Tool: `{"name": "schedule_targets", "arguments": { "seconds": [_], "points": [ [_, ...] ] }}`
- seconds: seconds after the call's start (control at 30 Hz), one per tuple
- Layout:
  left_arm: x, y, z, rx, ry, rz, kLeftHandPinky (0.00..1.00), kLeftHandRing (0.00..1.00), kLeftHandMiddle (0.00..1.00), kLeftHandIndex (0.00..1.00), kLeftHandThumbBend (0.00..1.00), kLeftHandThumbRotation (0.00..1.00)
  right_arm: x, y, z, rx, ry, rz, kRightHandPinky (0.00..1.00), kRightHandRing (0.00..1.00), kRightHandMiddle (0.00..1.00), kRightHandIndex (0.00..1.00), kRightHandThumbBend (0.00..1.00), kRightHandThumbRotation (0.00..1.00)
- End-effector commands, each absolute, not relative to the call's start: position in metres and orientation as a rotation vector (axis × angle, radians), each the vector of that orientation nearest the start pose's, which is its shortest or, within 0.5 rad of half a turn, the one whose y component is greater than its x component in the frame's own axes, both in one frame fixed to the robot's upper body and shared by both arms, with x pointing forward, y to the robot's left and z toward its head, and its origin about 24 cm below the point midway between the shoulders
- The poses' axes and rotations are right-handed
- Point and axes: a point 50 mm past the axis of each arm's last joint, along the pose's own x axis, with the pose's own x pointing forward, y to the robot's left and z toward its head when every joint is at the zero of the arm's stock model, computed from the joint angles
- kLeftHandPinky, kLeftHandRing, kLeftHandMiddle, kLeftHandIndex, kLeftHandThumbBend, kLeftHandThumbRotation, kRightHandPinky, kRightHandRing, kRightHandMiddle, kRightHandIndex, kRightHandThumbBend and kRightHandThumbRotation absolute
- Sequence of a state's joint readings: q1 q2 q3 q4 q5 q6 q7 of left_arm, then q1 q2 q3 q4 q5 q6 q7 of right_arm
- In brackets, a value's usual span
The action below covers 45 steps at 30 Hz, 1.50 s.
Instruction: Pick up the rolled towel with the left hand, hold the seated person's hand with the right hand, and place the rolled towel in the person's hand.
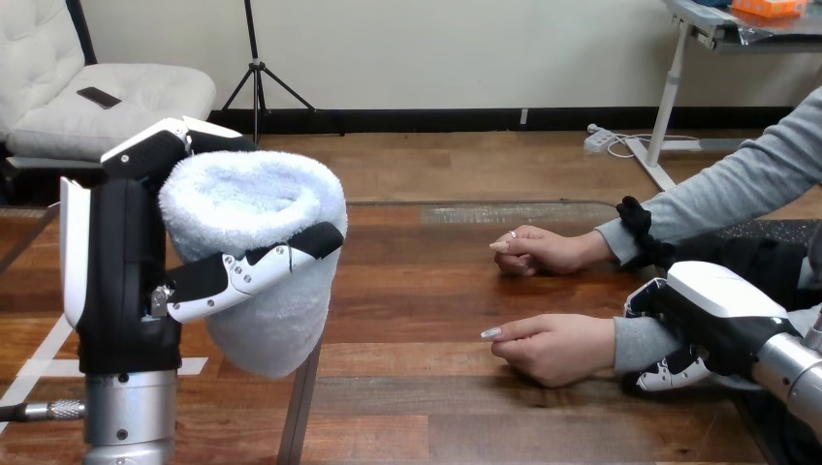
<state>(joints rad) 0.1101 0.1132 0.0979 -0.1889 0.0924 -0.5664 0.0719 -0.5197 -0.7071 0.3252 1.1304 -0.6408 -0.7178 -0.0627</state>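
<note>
The left hand [121,281] stands raised at the view's left, its silver forearm upright and its white-shelled back turned outward. It is clamped round the rolled towel [254,208]: the thumb [242,276] crosses the towel's front at a slant and the other fingers wrap behind its top. The towel is held clear above the table [417,291], its open rolled end tipped up and toward the camera and its lower end hanging past the palm.

The right hand [717,310] comes in low at the view's right, lying flat-backed along the grey sleeve [640,344]. Its fingers show above the sleeve and a white-jointed one below it, so it seems to be closed round the person's wrist, though the sleeve hides much of the grip.

The person's 2 hands rest on the table, well apart from the towel. The person's nearer hand [557,347] lies knuckles-up with its fingers loosely curled, pointing toward the towel. The person's farther hand [543,250] sits just behind it, also curled.

The towel is pale blue-white, fluffy terry, a thick soft cylinder. The table is of brown wooden planks with a slight sheen.
</note>
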Motion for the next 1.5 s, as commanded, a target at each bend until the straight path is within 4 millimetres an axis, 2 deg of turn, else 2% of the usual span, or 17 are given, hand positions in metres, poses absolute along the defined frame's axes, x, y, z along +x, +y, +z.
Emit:
{"name": "schedule_targets", "arguments": {
  "seconds": [0.0,0.43,0.9,1.47],
  "points": [
    [0.218,0.187,0.130,0.218,-0.740,0.117,0.29,0.36,0.41,0.40,0.82,0.00,0.313,-0.276,0.044,-1.253,-0.013,0.422,0.27,0.31,0.37,0.39,0.57,0.04],
    [0.219,0.186,0.129,0.228,-0.729,0.119,0.29,0.36,0.41,0.40,0.82,0.00,0.314,-0.274,0.050,-1.182,-0.048,0.414,0.24,0.28,0.34,0.36,0.53,0.02],
    [0.221,0.184,0.130,0.208,-0.715,0.115,0.28,0.35,0.41,0.40,0.83,0.00,0.317,-0.272,0.057,-1.125,-0.072,0.408,0.17,0.21,0.27,0.30,0.47,0.09],
    [0.222,0.184,0.131,0.208,-0.715,0.112,0.28,0.35,0.41,0.40,0.83,0.00,0.321,-0.271,0.064,-1.117,-0.094,0.409,0.15,0.19,0.26,0.29,0.44,0.13]
  ]
}}
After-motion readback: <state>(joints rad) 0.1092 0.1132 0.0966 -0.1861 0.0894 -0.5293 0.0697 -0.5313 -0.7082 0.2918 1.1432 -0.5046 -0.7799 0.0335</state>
